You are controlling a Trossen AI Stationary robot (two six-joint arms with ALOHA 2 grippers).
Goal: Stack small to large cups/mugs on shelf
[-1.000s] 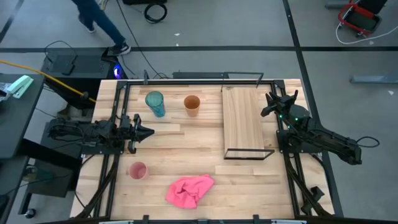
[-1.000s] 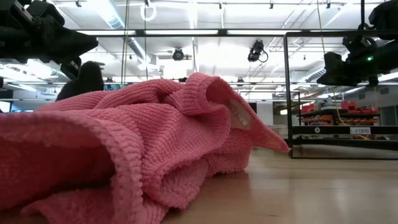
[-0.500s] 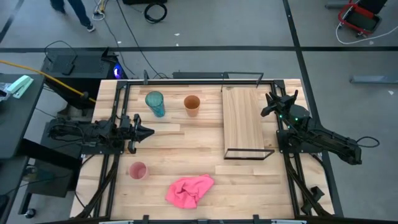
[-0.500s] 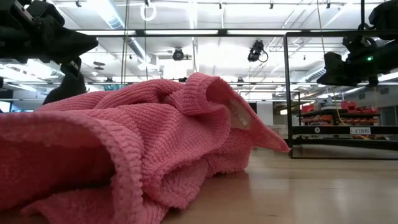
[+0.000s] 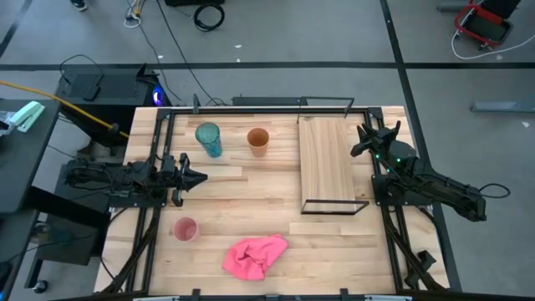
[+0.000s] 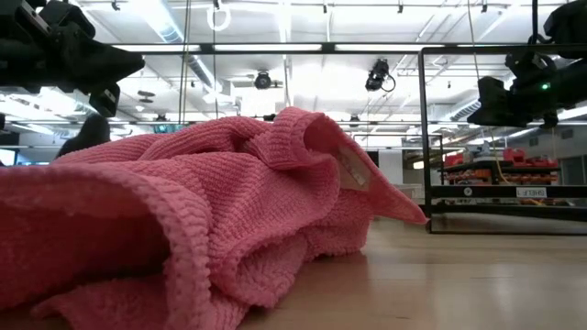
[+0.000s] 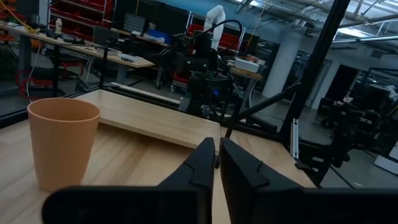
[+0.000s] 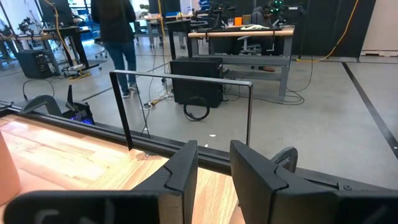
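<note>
left end effector [image 5: 201, 176] is sitting pinched together and empty at the tabletop's [image 5: 251, 201] left edge; right end effector [image 5: 361, 138], slightly parted, is waiting beside the shelf [image 5: 327, 164]. pink cup [image 5: 185, 228], orange cup [image 5: 258, 141] and teal cup [image 5: 208, 139] are standing upright, mouths up, well apart; a careless side-on reach risks tipping the tall teal one. shelf is running lengthwise front to back.

The teal cup [image 5: 208, 139] is translucent blue-green, the medium cup [image 5: 258, 140] plain orange, the small cup [image 5: 185, 228] pink. The cloth [image 5: 255, 255] is bright pink with a ribbed knit texture. The shelf [image 5: 327, 164] is pale wood, black-framed, on a striped light-plank surface [image 5: 334, 251]
</note>
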